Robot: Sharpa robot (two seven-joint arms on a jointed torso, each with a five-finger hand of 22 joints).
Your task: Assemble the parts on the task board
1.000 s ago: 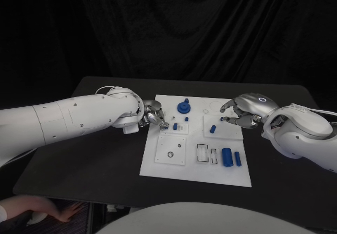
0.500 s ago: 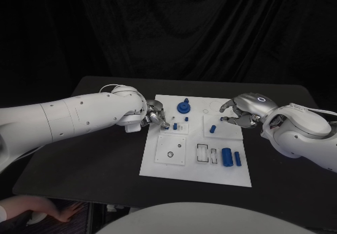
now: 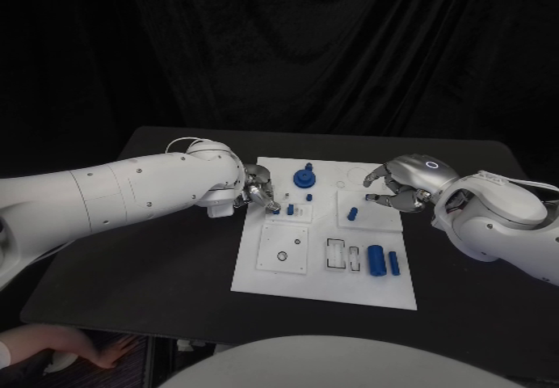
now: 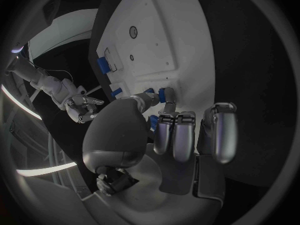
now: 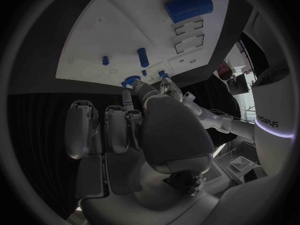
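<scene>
Left hand (image 3: 258,192) fingertips hide small blue part (image 4: 162,95), seemingly pinched over task board (image 3: 297,275); right hand (image 3: 400,187) curled, grasp unclear.

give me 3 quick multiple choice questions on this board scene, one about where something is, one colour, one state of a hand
1. Where does the tall blue part stand on the task board?
A. at its far edge
B. at its near edge
C. off the board, on the table

2. What colour is the thick cylinder lying near the board's right side?
A. red
B. blue
C. yellow

3. What is the left robot hand doing?
A. resting flat on the bare table, away from the board
B. reaching over the board's left edge, fingertips at a small blue part
C. holding the thick cylinder up high

Answers:
1 A, the head view shows it at the far edge, between the two hands.
2 B, it is blue against the white plate.
3 B, the left wrist view shows a fingertip at the small blue part; whether it grips it cannot be told.
</scene>
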